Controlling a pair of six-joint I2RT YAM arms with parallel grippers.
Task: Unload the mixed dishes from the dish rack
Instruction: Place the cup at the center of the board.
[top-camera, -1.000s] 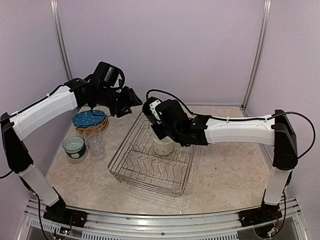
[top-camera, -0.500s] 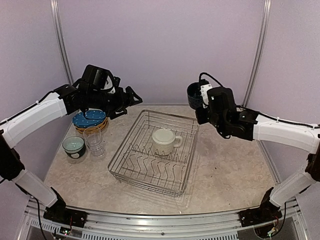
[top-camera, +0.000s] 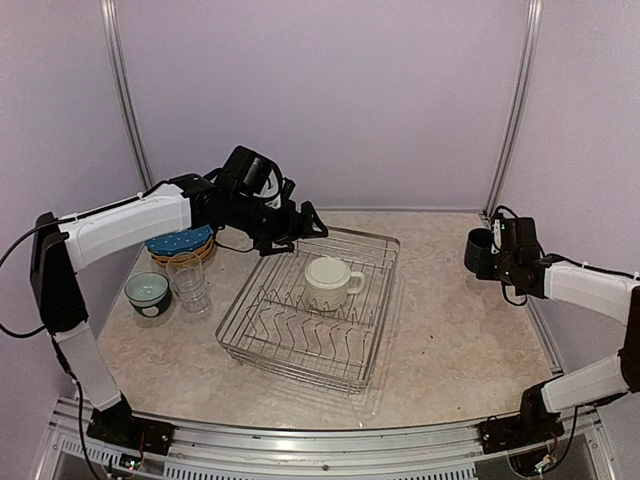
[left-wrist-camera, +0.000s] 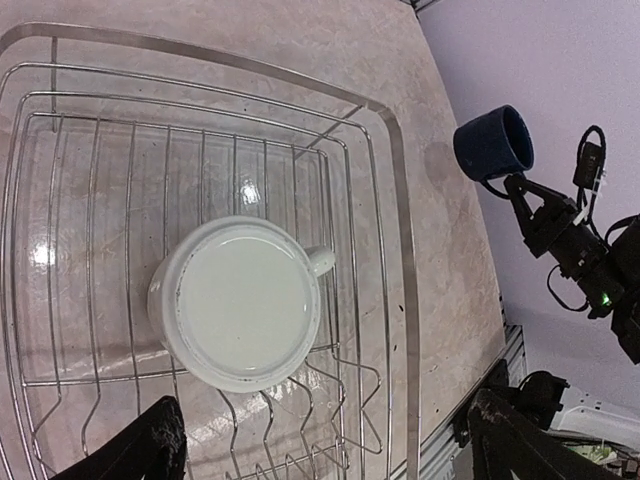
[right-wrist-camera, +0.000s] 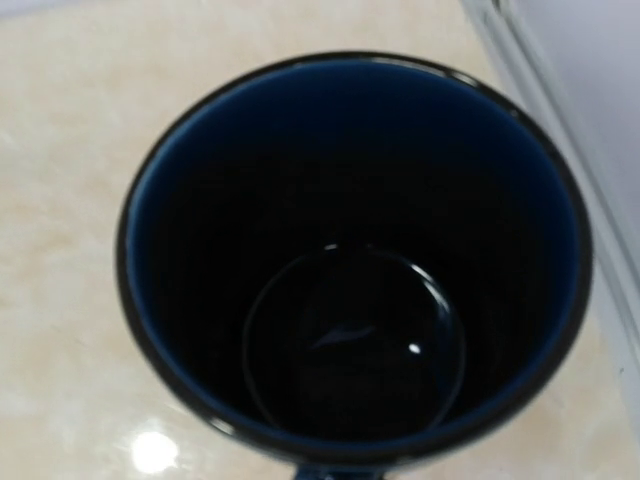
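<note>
Lilac walls (top-camera: 320, 100) enclose the beige marbled tabletop (top-camera: 450, 330) and dish rack (top-camera: 290, 356).

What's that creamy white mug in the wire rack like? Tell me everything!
The glossy cream ceramic mug is round with one small loop handle pointing right in the overhead view. It sits alone on the silver wire dish rack, apparently upside down, its flat base facing up. Only the rack's wires touch it.
</note>
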